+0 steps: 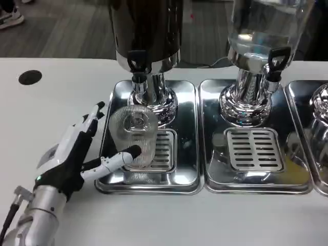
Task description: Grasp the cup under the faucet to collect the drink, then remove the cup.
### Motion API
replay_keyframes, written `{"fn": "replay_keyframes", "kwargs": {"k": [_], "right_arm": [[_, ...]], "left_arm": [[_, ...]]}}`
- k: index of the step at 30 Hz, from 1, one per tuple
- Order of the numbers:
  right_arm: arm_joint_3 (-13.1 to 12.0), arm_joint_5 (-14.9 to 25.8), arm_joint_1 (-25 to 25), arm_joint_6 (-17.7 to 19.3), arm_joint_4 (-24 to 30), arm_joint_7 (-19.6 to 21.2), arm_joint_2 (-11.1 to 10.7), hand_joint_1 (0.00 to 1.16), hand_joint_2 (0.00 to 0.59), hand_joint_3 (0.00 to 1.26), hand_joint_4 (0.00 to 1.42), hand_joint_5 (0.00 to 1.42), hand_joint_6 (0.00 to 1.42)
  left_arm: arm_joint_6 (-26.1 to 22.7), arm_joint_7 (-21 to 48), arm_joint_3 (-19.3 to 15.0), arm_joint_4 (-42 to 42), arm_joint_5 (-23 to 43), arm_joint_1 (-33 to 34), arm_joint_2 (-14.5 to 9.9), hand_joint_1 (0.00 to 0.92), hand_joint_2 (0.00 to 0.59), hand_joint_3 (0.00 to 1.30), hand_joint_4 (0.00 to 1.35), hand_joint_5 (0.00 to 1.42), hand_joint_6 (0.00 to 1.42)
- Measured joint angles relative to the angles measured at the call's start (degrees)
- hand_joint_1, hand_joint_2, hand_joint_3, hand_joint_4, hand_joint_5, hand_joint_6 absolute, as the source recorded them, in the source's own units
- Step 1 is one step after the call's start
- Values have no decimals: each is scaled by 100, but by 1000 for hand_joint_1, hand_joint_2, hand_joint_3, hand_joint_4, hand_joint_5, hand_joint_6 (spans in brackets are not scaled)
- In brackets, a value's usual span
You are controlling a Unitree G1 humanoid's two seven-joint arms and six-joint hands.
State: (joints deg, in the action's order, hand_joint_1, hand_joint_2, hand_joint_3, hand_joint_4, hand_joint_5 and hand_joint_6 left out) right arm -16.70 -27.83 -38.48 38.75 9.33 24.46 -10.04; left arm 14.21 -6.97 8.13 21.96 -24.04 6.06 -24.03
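A clear ribbed cup (134, 134) stands upright on the left steel drip tray (187, 154), at the left end of its grille. It sits just below the black faucet (137, 64) of the dark-filled dispenser (146, 25). My left hand (77, 154) reaches in from the lower left. Its thumb lies across the cup's front lower wall and touches it. The fingers (95, 115) stretch out spread just left of the cup, with a small gap to the glass. The cup looks empty.
A second dispenser (266, 31) with clear liquid stands to the right over its own drip tray (253, 148). A third tray's edge (318, 128) is at the far right. A black round hole (29, 77) marks the table's left.
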Motion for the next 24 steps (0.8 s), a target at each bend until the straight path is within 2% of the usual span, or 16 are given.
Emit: {"fn": "replay_keyframes", "kwargs": {"k": [7,14,24], "right_arm": [[-4,1,4,27,-16,-21,39,649,586,457,355,302,198],[15,-2,32,27,-14,-62,61,649,586,457,355,302,198],[24,0,53,27,7,-125,103,649,586,457,355,302,198]], "left_arm": [[-162,322,-483,-989,354,-412,-87,136,1,0,0,0,0],[-594,727,-728,-1700,557,-420,-92,110,13,0,0,0,0],[-1430,1095,-720,-2869,410,-125,-47,124,33,0,0,0,0]]}}
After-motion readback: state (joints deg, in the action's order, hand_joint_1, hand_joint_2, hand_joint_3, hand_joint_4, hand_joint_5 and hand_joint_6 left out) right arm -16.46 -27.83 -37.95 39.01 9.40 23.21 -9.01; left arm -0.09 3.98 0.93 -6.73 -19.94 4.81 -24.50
